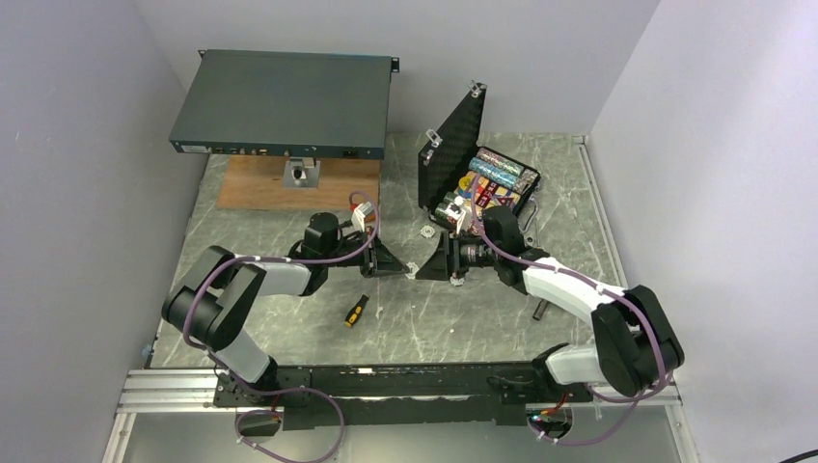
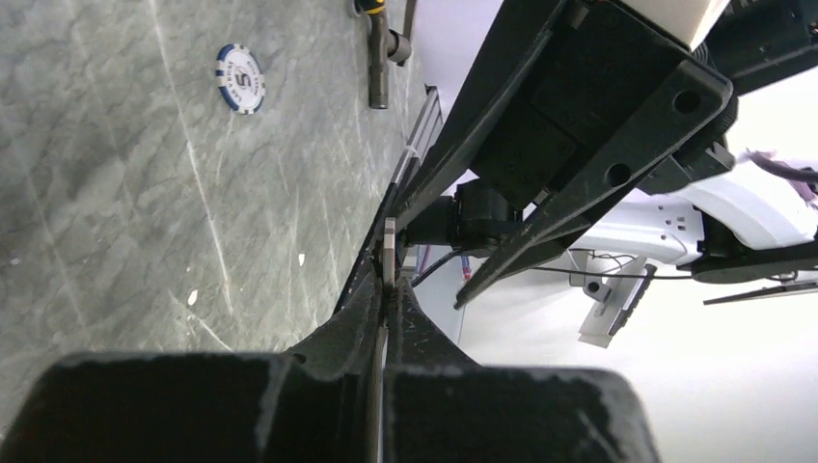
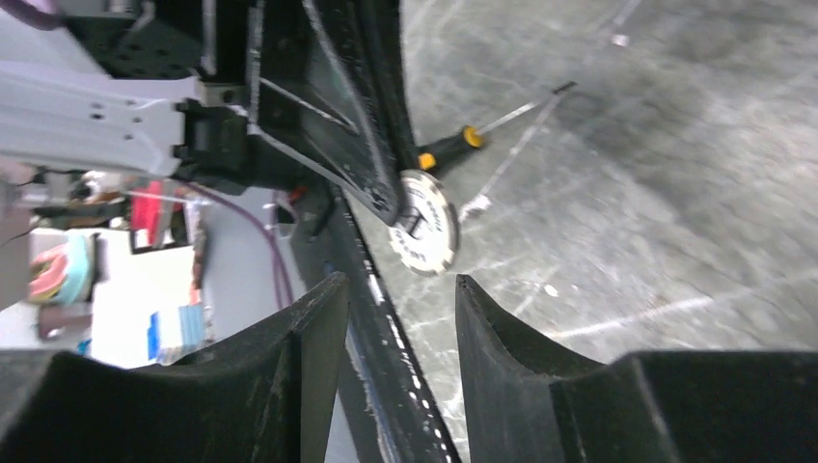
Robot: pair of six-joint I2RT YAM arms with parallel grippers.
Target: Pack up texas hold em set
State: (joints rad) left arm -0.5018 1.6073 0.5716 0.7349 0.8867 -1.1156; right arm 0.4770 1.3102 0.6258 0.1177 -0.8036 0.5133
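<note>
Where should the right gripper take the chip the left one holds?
Probably the exposed rim of the chip, clear of where the left gripper pinches it. Its edge is turned toward the right gripper, so come straight on, fingers across the rim.

Black case (image 1: pixel 502 198) open at far right of worktop (image 1: pixel 463 318), lid (image 1: pixel 453 145) upright, coloured chip rows (image 1: pixel 497 172) inside; blue-white chip (image 2: pixel 239 79) flat on worktop nearby; whitish chip (image 3: pixel 424 234) pinched edge-on in left fingers (image 2: pixel 429 333)

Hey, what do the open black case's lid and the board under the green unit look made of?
Case lid: black, matte, finely textured panel, perhaps leatherette or plastic; shiny corner caps look metal. Board: brown, matte, faint streaky grain, probably wood.
</note>
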